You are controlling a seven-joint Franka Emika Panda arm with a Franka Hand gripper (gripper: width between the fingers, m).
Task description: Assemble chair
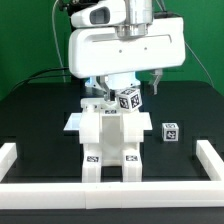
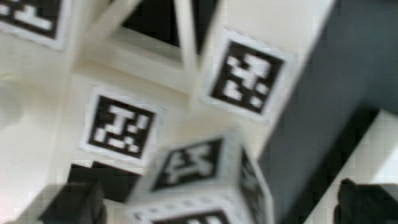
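The chair [image 1: 108, 140] is a chunky white structure of slabs and bars with tag markers, standing in the middle of the black table. A small tagged white piece [image 1: 128, 99] sits turned at an angle at its top. My gripper [image 1: 124, 92] hangs right over this piece. In the wrist view the piece [image 2: 205, 185] lies between my dark fingertips [image 2: 365, 200], with a gap on each side, so the jaws stand open around it. The gripper's midpoint [image 2: 217, 205] is on that piece. Larger tagged chair faces [image 2: 121, 125] fill the wrist view behind it.
A loose tagged white cube [image 1: 170, 131] lies on the table at the exterior view's right of the chair. Plain white border rails run along the left [image 1: 8, 155], the right [image 1: 210, 160] and the near edge [image 1: 110, 198].
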